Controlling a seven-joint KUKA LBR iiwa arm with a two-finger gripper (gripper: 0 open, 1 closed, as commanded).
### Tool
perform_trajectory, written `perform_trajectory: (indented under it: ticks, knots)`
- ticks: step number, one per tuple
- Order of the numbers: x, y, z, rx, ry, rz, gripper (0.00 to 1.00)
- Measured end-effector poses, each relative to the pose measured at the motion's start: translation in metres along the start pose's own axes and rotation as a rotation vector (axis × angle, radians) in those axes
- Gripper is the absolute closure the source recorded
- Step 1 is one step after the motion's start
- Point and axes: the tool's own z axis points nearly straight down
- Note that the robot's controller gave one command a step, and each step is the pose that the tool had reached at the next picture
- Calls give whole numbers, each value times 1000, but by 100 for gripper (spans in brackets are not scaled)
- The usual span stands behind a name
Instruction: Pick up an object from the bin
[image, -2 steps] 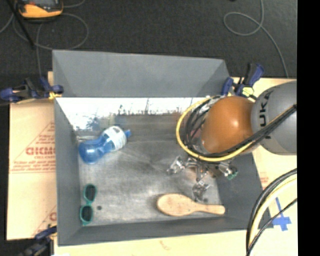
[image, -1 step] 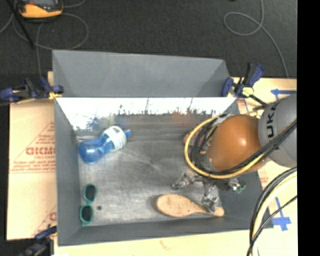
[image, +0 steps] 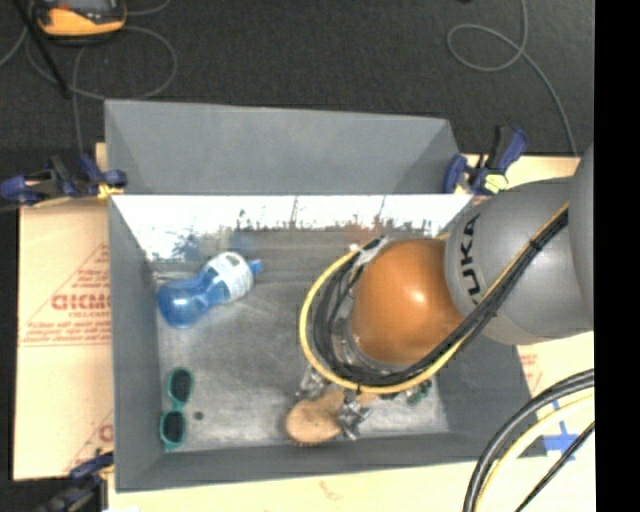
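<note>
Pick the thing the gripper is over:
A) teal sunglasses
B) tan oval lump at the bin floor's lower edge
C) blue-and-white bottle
B: the gripper hangs right above the tan oval lump, overlapping its right end, while the blue-and-white bottle and the teal sunglasses lie apart from it on the left side of the bin.

I see a grey bin (image: 135, 330) with a white-streaked far wall, blue bottle (image: 200, 292) with white middle, teal sunglasses (image: 175, 407), tan-brown lump (image: 310, 424), my orange wrist cover (image: 400, 300), silver-grey arm (image: 520, 285) lettered black, yellow and black cables (image: 305, 322).
</note>
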Motion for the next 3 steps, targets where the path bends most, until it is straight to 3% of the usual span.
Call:
perform_trajectory:
  ticks: [1,2,3]
  knots:
    - [0,0,0,0,0,-1,100]
    - [-4,-7,-28,1,3,16,100]
    - [11,-9,-134,0,1,-5,100]
